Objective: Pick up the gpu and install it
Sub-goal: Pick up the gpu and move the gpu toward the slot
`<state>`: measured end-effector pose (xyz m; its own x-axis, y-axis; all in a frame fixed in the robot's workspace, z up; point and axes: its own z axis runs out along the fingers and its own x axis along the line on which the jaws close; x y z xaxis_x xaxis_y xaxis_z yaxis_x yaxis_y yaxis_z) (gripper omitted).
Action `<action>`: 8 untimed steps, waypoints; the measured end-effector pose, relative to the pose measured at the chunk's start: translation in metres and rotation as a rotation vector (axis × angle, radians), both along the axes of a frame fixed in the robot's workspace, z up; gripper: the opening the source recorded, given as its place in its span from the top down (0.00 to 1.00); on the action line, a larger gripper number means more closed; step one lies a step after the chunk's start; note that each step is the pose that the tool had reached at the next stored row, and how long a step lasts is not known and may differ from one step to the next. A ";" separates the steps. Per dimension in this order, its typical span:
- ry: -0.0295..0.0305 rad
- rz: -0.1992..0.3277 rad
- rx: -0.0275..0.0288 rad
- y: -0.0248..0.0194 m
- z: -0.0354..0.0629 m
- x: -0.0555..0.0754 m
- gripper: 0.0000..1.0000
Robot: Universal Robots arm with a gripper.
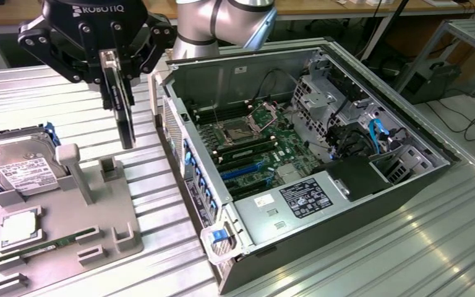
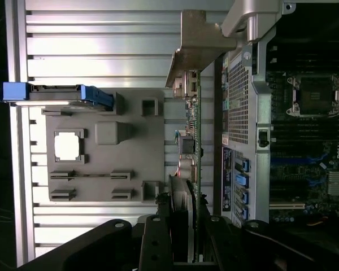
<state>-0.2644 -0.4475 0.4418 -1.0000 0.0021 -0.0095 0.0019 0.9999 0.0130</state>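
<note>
The black jaws on the silver arm [image 1: 221,25] are clamped tight on the gpu [image 1: 125,127], a thin flat black card. They grip it by its upper part so that it hangs straight down, edge-on in the exterior view. In the wrist view the card's narrow silver metal bracket [image 2: 200,45] sits at the end farthest from the jaws.

The gpu is up in the air, touching nothing but the jaws. It hangs over the strip of ribbed aluminium table [image 1: 386,247] between the grey plastic holder tray [image 1: 97,216] and the outer wall of the open computer case [image 1: 221,74]. It is close beside that wall and outside the case.

The case lies on its side with its panel off. The green motherboard [image 1: 258,139] faces up inside it.

Towards the exterior view's left, the tray holds a boxy silver hard drive with a white label and blue rails [image 1: 19,167], propped upright. Nearer the camera on the same tray are a square silver processor chip [image 1: 19,226] and a slim green memory stick [image 1: 52,242] in its slots.
</note>
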 end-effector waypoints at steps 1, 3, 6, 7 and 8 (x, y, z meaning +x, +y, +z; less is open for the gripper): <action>0.0000 0.000 0.0000 0.0000 0.0000 0.001 0.73; 0.0000 0.000 0.0000 0.0000 0.0000 0.004 0.73; 0.0000 0.000 0.0000 0.0000 0.0000 0.009 0.73; 0.0000 0.000 0.0000 0.0000 0.0000 0.010 0.73; 0.0000 0.000 0.0000 0.0000 0.0000 0.011 0.73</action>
